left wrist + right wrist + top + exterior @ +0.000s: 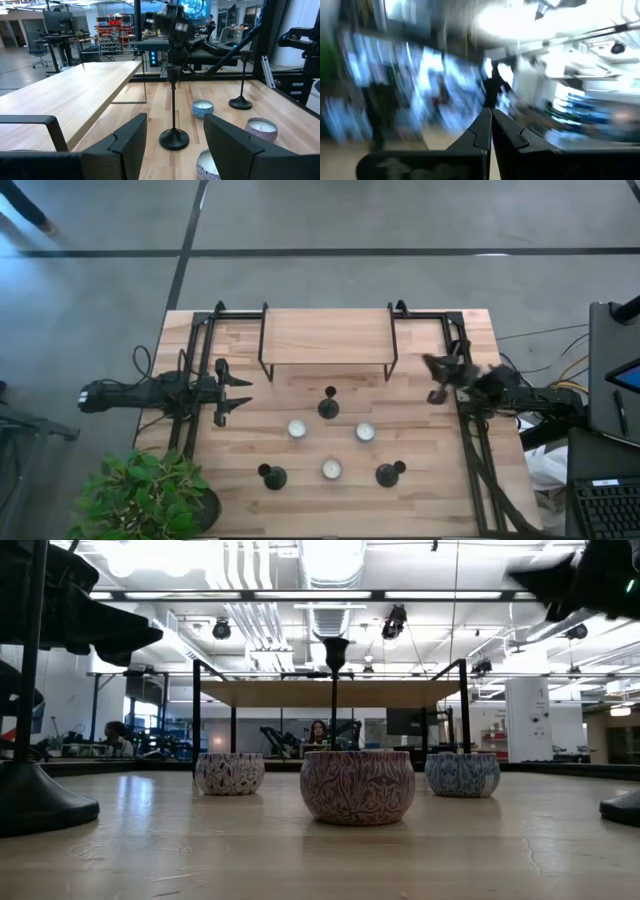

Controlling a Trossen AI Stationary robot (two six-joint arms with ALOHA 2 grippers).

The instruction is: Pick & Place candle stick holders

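I'd ease my half-open, empty left gripper (238, 391) toward three o'clock, centring the middle candlestick holder's (328, 406) stem between the fingers, while the right gripper (436, 378) stays shut and empty.

— Where's the left arm?
— Stretched in from the table's left edge, its left gripper (243, 394) held well up, fingers (127, 145) parted, holding nothing.
— And the right?
— At the far right, raised, the right gripper (433, 378) with its fingers (482, 131) pressed together, empty.
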